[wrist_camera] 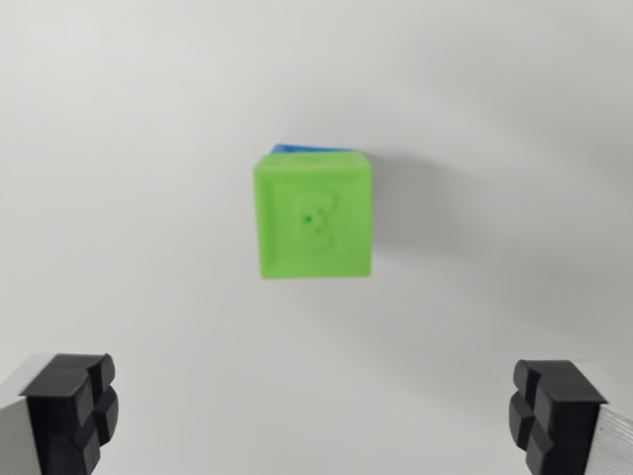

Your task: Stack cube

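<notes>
Your end effector hangs spread wide and empty at the frame's bottom corners; the green cube sits mid-frame above centre, atop a blue cube, dead ahead between your fingers

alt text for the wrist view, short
A green cube sits on top of a blue cube, of which only a sliver shows at its upper edge, on a plain white surface. The open gripper is empty, its black fingers at the bottom corners.
</notes>
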